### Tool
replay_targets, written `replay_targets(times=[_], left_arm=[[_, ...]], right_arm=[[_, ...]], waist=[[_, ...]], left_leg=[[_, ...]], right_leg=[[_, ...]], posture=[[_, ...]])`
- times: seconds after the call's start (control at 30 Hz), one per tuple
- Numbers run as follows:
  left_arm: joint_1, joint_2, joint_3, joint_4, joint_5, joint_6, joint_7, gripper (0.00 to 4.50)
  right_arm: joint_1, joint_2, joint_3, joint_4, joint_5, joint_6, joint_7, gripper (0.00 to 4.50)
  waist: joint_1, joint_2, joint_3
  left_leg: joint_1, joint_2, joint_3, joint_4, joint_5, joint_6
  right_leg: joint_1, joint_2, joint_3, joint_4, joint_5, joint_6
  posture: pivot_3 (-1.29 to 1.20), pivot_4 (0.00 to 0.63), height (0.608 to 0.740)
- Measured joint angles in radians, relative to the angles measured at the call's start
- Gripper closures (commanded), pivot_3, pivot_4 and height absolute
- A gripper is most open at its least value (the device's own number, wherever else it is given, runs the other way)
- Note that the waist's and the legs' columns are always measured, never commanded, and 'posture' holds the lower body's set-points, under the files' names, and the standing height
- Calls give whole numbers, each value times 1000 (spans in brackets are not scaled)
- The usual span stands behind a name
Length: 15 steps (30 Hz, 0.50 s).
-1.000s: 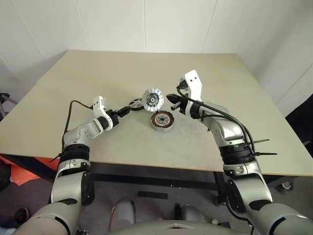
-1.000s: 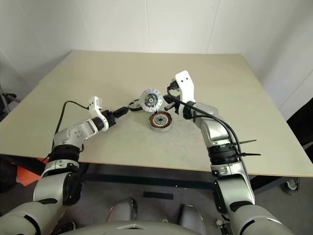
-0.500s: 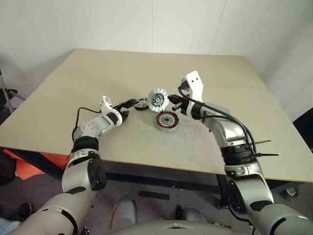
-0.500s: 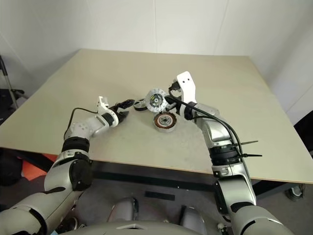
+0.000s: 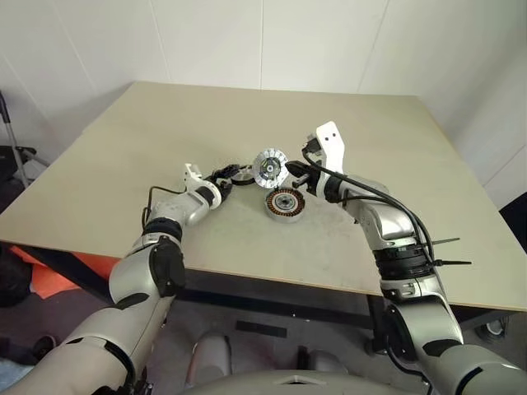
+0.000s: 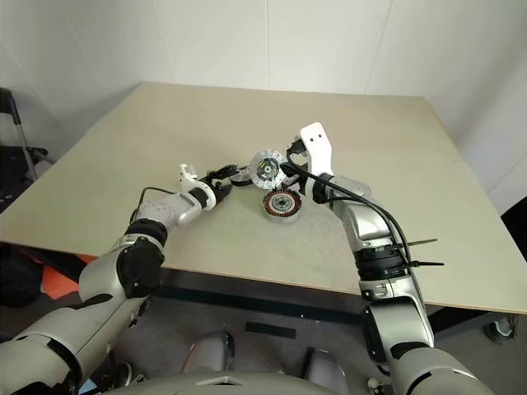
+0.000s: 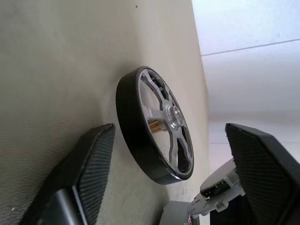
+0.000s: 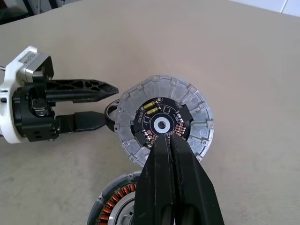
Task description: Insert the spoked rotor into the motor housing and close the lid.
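On the table [image 5: 123,148], motor housing [image 5: 284,203] sits below the right gripper [image 5: 290,169], clamped on the lid [image 5: 269,168].

A plain beige table [image 5: 247,123] stood against a white panelled wall behind it. Under its near left edge an orange object [image 5: 62,276] lay on the dark floor. At the far left a dark chair-like frame [image 6: 20,136] with a grey leg stood beside the wall
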Motion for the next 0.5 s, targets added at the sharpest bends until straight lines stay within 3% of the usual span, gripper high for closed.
replay_targets(times=[0.17, 0.33, 0.43, 0.5], left_arm=[[-7, -17, -2, 29, 3, -11, -18, 3387], [-11, -18, -6, 35, 10, -9, -43, 3387], [-11, -16, -3, 35, 8, -13, -57, 4012], [-11, -12, 2, 34, 6, -15, -69, 4100]], right_arm=[[2, -3, -5, -4, 0, 0, -9, 4500], [3, -4, -5, -4, 0, 0, -10, 4500], [3, -4, -5, -4, 0, 0, -11, 4500], [3, -5, -5, -4, 0, -1, -11, 4500]], waist=[[-1, 0, 0], [-3, 0, 0], [-3, 0, 0], [-5, -1, 1]], left_leg=[[-1, 0, 0, -2, 2, -3], [-1, 0, 0, -2, 2, -3], [0, 0, 0, -2, 2, -3], [0, 0, 0, -2, 2, -3]], right_leg=[[-1, 1, 0, 0, -1, 1], [-1, 1, 0, 0, -1, 1], [-1, 1, 0, 0, -1, 1], [-1, 1, 0, 0, -1, 1]], posture=[[0, 0, 740], [0, 0, 740], [0, 0, 740], [0, 0, 740]])
